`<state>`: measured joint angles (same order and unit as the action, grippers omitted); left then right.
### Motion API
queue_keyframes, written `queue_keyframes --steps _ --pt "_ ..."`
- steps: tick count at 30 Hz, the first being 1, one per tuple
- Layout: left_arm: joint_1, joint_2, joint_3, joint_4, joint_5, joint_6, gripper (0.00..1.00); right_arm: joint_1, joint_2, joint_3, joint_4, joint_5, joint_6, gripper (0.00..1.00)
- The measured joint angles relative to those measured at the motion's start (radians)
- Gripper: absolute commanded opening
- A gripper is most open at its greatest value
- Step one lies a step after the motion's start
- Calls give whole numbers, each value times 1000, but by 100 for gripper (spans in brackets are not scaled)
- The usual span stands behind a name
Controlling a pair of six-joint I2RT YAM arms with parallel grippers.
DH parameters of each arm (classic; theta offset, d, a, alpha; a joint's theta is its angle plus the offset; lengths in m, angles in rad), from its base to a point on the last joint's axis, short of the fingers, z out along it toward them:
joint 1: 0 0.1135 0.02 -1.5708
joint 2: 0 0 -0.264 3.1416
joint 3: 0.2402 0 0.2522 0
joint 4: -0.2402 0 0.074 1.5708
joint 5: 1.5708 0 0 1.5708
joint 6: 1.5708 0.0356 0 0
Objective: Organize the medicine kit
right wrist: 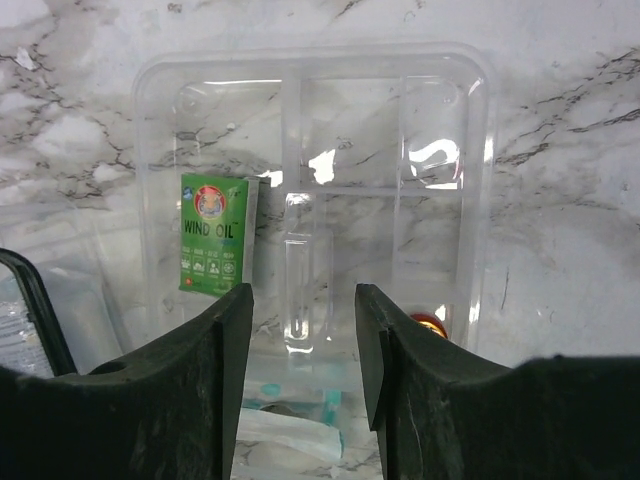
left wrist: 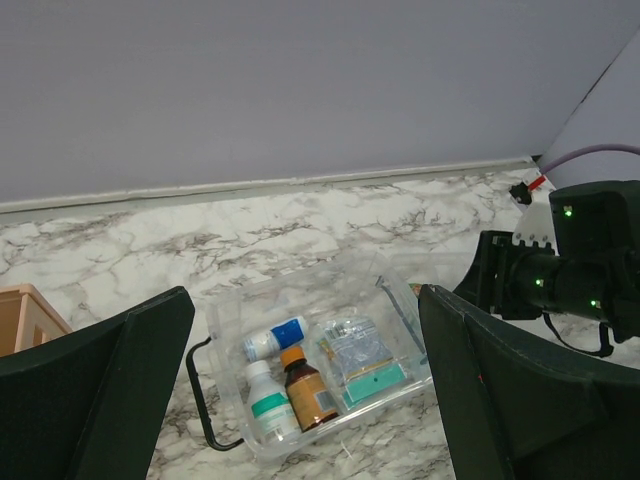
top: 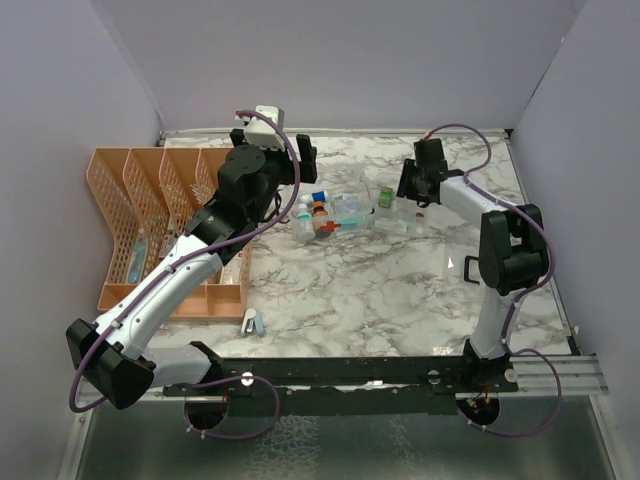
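Green "WIND OIL" box (right wrist: 212, 232) (flat), left end effector (left wrist: 305, 300) released, right end effector (right wrist: 303, 300) parted

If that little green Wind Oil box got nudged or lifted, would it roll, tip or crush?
The green box lies flat in the clear tray, so it probably won't roll or tip. It looks like thin card, so it is likely light and could dent under a hard squeeze. On glossy plastic it would probably slide when pushed.
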<state>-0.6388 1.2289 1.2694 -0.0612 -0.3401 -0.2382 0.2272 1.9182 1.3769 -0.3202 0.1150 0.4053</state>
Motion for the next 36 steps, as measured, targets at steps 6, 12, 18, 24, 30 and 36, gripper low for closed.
queue_keyframes --steps 6,12,18,24,30,36 --pt "0 0 0 -2 0 0 99 8 55 17 -37 0 0 46" --pt "0 0 0 -9 0 -1 99 17 103 46 -55 1 0 45" --pt "0 0 0 -13 0 0 99 29 145 77 -71 11 0 43" --pt "0 0 0 -16 0 0 99 40 172 110 -82 63 3 36" --pt "0 0 0 -16 0 0 99 51 185 124 -87 114 23 14" --pt "0 1 0 -22 0 0 99 62 185 124 -89 162 36 3"
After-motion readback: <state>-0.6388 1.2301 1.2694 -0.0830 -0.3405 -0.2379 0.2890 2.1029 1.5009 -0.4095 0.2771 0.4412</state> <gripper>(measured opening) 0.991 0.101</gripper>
